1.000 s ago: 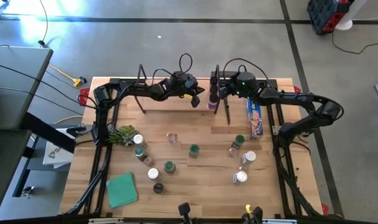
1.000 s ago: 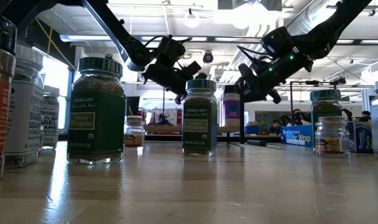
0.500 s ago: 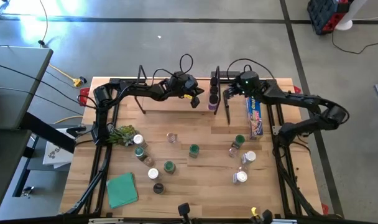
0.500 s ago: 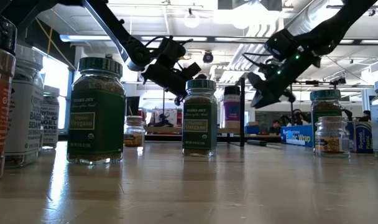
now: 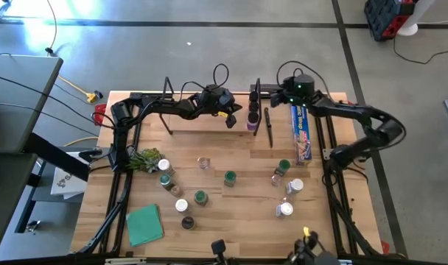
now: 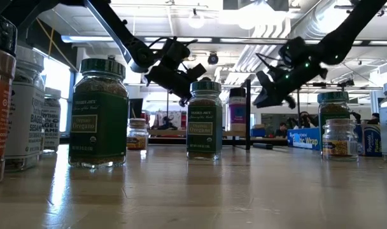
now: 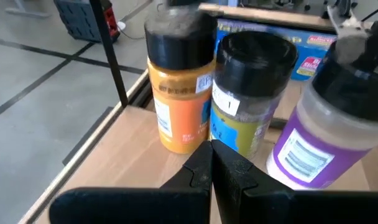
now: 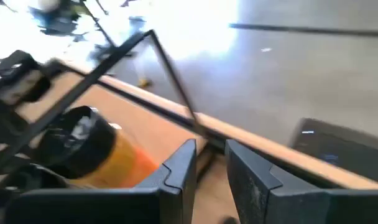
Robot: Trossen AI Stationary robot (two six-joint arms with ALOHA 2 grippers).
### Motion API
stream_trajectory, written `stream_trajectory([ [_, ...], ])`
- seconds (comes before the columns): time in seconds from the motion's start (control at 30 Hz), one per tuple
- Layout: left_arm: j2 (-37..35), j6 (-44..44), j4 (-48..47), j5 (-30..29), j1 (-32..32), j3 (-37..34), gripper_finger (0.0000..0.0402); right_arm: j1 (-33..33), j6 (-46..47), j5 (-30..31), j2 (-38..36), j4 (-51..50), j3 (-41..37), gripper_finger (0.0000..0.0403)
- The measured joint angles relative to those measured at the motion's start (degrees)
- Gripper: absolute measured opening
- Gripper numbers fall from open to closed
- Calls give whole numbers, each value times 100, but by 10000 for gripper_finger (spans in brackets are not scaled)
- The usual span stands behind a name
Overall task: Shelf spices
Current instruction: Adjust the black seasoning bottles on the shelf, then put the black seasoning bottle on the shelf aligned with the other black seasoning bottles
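Since the earlier frame, the right gripper (image 5: 277, 103) has drawn back from the purple-labelled jar (image 5: 251, 120) toward the table's far right edge, while the left arm has not shifted. Loose spices (image 5: 229, 177) stand scattered across the middle and near part of the table (image 5: 231, 217), with the green leafy bunch (image 5: 143, 158) near the left edge and a green cloth (image 5: 144, 224) at the near left corner. Left gripper (image 5: 232, 118) hangs over the shelf (image 5: 202, 124) along the far edge, fingers (image 7: 201, 171) pressed shut on nothing, just beside three jars standing on the shelf: an orange-labelled jar (image 7: 179, 81), a dark-lidded jar (image 7: 248, 87) and the purple-labelled jar. Right gripper sits above the shelf's right wire frame (image 5: 258, 99), apart from those jars, its fingers (image 8: 179, 168) slightly parted and empty. Blue wrap box (image 5: 302, 134) lies by the right edge.
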Motion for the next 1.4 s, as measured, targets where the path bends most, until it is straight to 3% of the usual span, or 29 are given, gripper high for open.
stream_trajectory([
  [0.17,-6,112,-8,-21,2,0,0,-5,400,-570,711,904,0,80],
  [0.33,-6,166,0,-31,0,0,0,100,594,-708,1099,1242,2,80],
  [0.97,-6,151,2,-29,0,0,0,323,610,-685,1109,1344,2,80],
  [1.17,-93,217,-202,-27,0,0,0,131,446,-131,239,529,4,80],
  [1.4,-725,566,-825,-37,-11,0,0,266,-198,1148,-1968,-1826,7,80],
])
